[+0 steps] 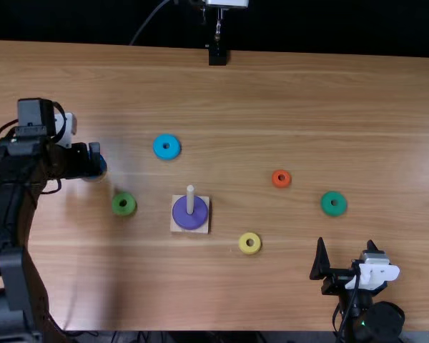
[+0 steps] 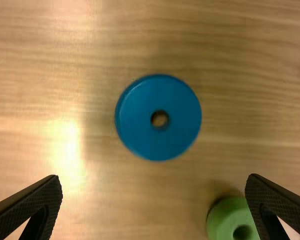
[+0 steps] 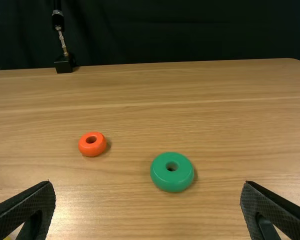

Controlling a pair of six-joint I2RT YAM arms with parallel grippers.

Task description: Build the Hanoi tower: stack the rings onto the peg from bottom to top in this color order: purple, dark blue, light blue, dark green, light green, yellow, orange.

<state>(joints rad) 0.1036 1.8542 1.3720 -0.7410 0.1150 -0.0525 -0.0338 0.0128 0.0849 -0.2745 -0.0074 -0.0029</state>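
Left gripper [image 1: 93,158]: fingers wide apart, holding nothing; it hangs over the left side of the table [image 1: 307,107], its arm running to the near edge.
Right gripper [image 1: 345,241]: fingers spread, with nothing between them; near the near edge, pointing toward the far edge.
Dark blue ring [image 2: 137,120]: flat on the table, partly covered by the left gripper in the top view; its full rim shows in the left wrist view, apart from both fingers.
Light green ring [image 1: 118,209]: near the dark blue ring, on the near side.
Purple ring [image 1: 191,222]: around the peg [image 1: 190,199], within the side edges of the square base [image 1: 176,228].
Yellow ring [image 1: 243,248]: right of the base, slightly nearer the near edge, with bare wood between.
Light blue ring [image 1: 159,151]: beyond the base, slightly left, its rim apart from everything.
Orange ring [image 1: 276,183]: right of the peg, toward the far side.
Dark green ring [image 1: 327,209]: rightmost ring, well apart from the base, between orange ring and right gripper.
Stand [image 1: 217,56]: black block at the far edge.
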